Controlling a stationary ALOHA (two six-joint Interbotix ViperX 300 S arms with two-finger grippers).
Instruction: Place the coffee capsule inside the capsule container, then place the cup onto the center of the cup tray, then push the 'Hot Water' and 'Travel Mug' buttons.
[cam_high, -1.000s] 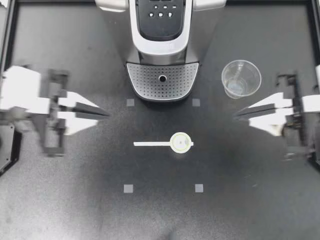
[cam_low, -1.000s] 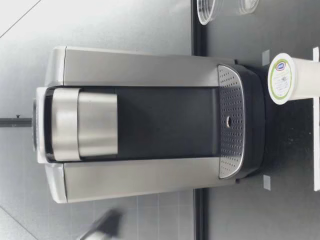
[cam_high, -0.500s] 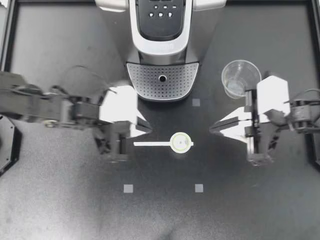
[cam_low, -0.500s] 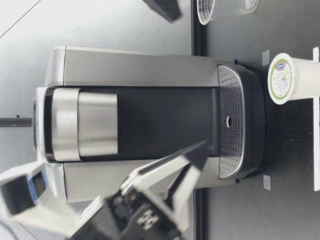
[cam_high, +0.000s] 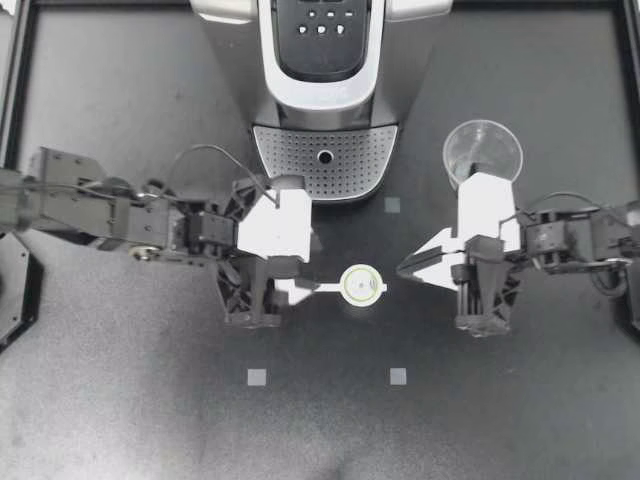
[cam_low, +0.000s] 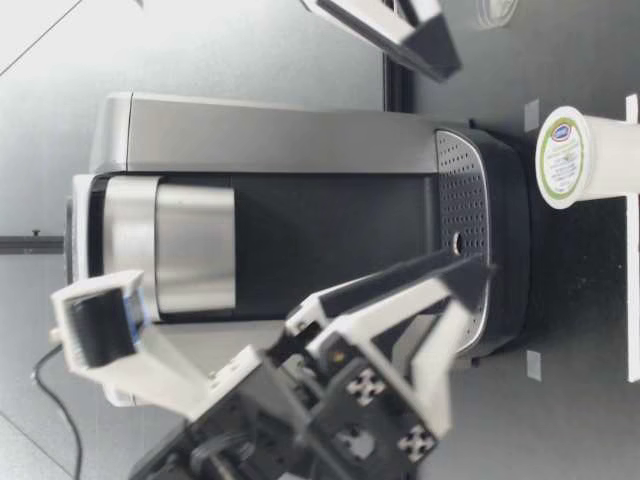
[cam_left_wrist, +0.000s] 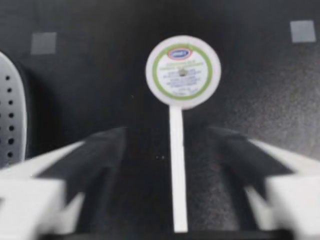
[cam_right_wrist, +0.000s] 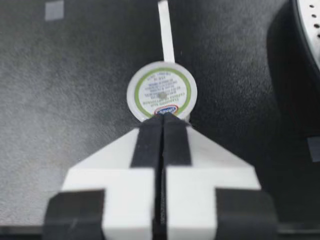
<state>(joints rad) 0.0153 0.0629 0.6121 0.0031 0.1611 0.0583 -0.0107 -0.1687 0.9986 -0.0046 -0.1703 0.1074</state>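
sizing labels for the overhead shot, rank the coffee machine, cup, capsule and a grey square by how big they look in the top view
1. coffee machine, partly out of view yet largest
2. cup
3. capsule, round lid only
4. grey square
No two look alike.

The coffee capsule (cam_high: 362, 285) has a white lid ringed in green. The coffee machine (cam_high: 405, 60) is silver and black, its cup tray (cam_high: 290, 165) dotted with holes. Grey squares (cam_high: 257, 377) mark the black tabletop (cam_high: 520, 400).

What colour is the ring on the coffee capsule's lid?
Green, on the white coffee capsule; clearest in the left wrist view.
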